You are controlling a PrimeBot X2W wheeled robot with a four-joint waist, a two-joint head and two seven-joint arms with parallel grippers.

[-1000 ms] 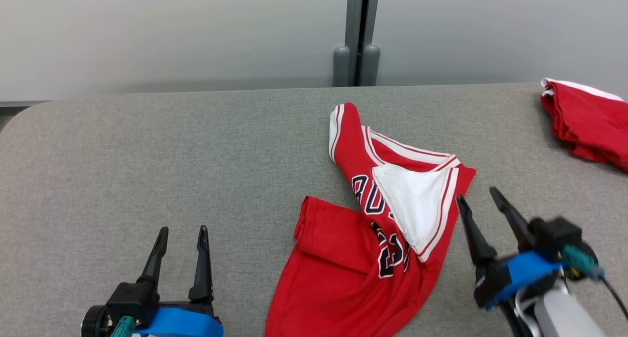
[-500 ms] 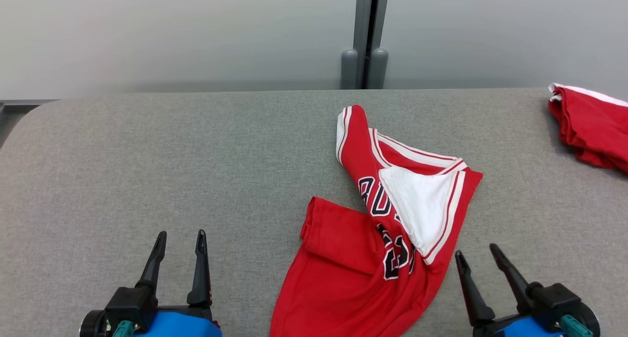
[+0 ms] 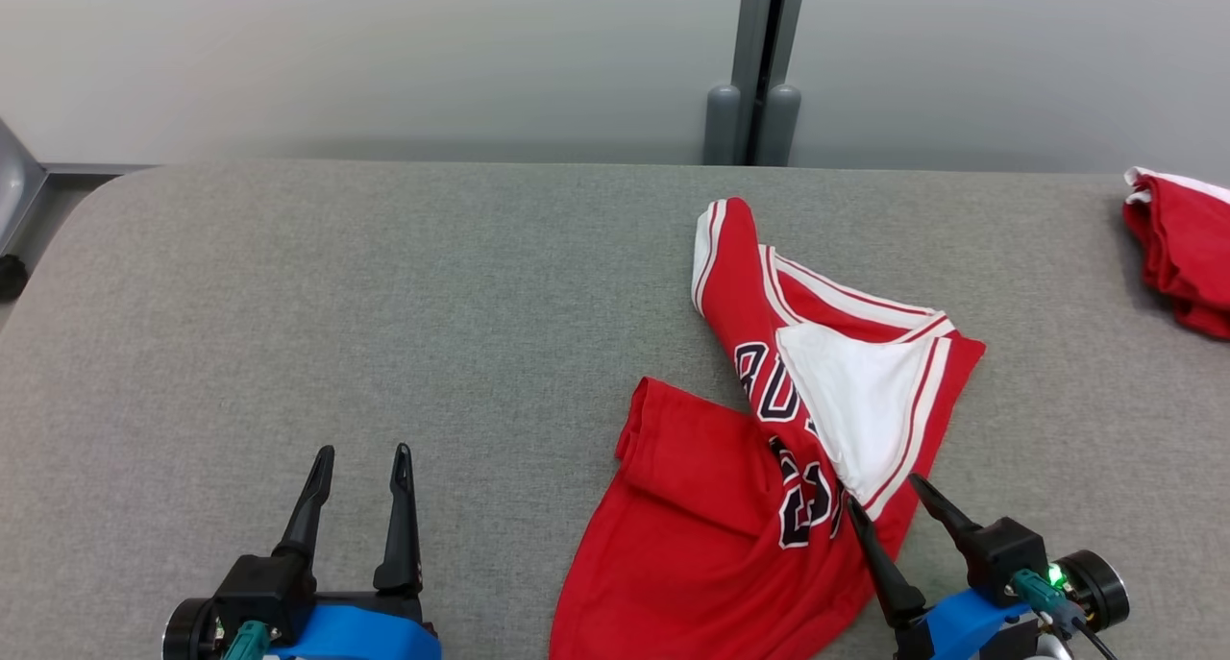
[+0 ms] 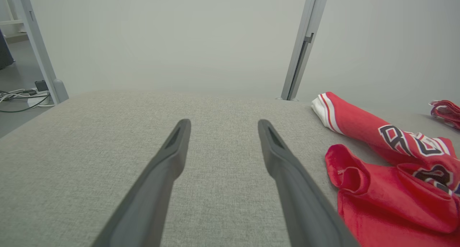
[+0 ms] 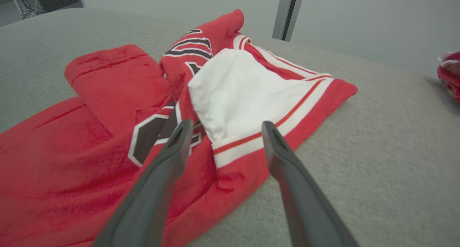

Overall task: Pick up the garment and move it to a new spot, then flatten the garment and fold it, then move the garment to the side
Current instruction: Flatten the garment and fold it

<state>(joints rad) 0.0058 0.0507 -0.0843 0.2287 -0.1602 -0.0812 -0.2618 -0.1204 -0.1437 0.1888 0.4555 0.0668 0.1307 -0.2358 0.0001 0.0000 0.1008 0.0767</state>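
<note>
The garment [image 3: 740,506] is a red jersey with white trim and dark lettering, lying crumpled right of centre on the grey table [image 3: 384,305]. A white inner panel [image 3: 855,401] is turned outward. My right gripper [image 3: 884,497] hovers open over the jersey's lower right edge, its fingers straddling the white-trimmed hem [image 5: 237,150] without holding it. My left gripper [image 3: 360,453] stands open at the lower left, over bare table, well left of the garment [image 4: 388,182].
A second red cloth [image 3: 1182,256] lies bunched at the table's far right edge. A grey post [image 3: 759,74] rises behind the table against a pale wall. Floor with cables [image 4: 21,96] shows beyond the table's left end.
The camera has swung, shifting the scene rightward. My right gripper has dropped back and moved left, from beside the white panel to over the jersey's lower right hem. The left gripper holds still.
</note>
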